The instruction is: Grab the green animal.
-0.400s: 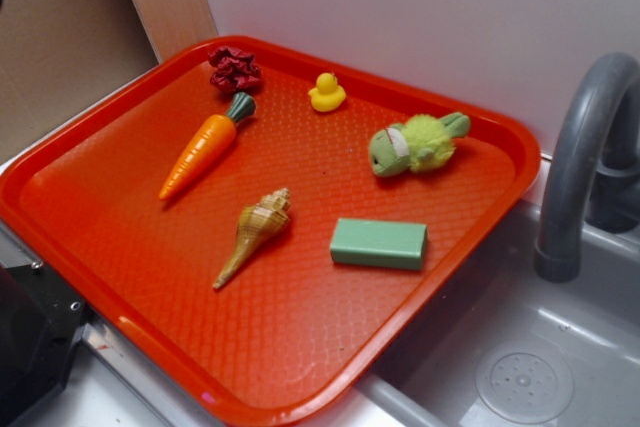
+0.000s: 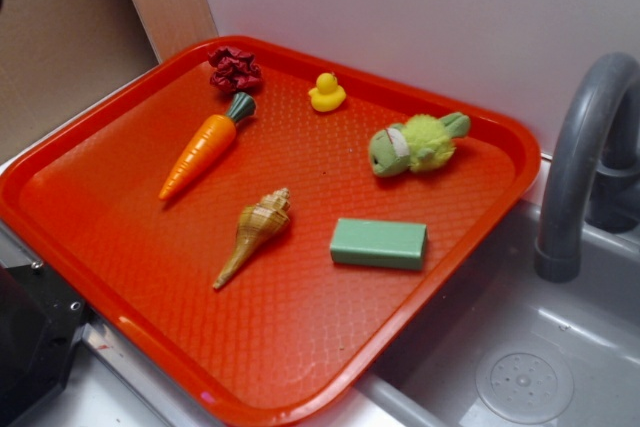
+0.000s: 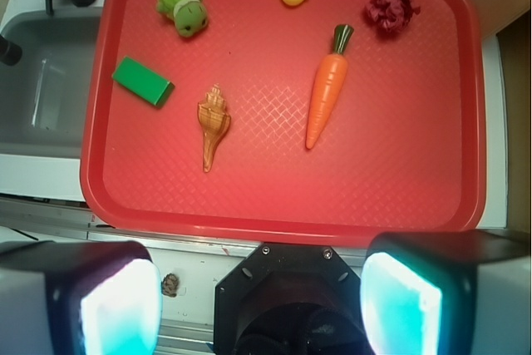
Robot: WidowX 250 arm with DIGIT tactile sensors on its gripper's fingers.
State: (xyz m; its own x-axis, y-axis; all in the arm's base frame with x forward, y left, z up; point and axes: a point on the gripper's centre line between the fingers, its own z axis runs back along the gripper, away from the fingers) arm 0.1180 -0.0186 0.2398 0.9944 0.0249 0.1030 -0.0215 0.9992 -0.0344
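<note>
Green animal (image 2: 415, 144) is seen lying unmoved at the far right of the red tray (image 2: 300, 367), beside the sink. Nothing has shifted since a moment ago; the tool (image 3: 262, 293) is held open, well short of it, so the grab is judged not begun.

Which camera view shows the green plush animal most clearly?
The exterior view: the green plush animal lies on its side there, showing its dull-green head, whitish face patch and fuzzy lime body. The wrist view shows it from above, smaller, in the far left corner of the red tray, with less face detail.
</note>
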